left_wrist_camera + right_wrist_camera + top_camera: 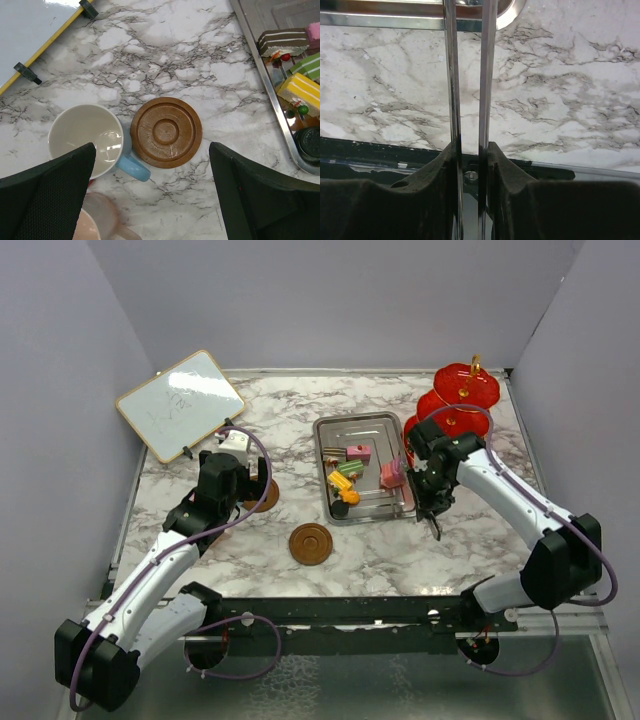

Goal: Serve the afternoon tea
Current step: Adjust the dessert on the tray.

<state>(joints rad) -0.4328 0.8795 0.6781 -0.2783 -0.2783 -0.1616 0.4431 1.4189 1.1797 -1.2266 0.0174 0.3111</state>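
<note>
- The left claw (pixel 151 146) hangs wide open over the marble bench (pixel 380 550), gripping nothing.
- Straight below its gap lies 1 round brown saucer (pixel 166 132), flat on the bench.
- The blue cup (pixel 85 140) stands upright just left of that saucer, its handle touching or nearly touching the saucer's rim; the pink cup (pixel 95 220) stands close beside it, partly cut off by the frame edge.
- A second saucer (pixel 310 543) lies alone nearer the arm bases, well apart from the cups.
- The right claw (pixel 470 150) is closed on steel tongs (pixel 451 75), whose 2 thin blades point at the near edge of the steel tray (pixel 328 430).
- The cake pieces (pixel 350 468), in pink, green, yellow, brown and black, all lie in that tray.
- The red 3-tier stand (pixel 460 400) stands upright at the far right corner, behind the right arm.
- A whiteboard (pixel 180 405) leans at the far left.
</note>
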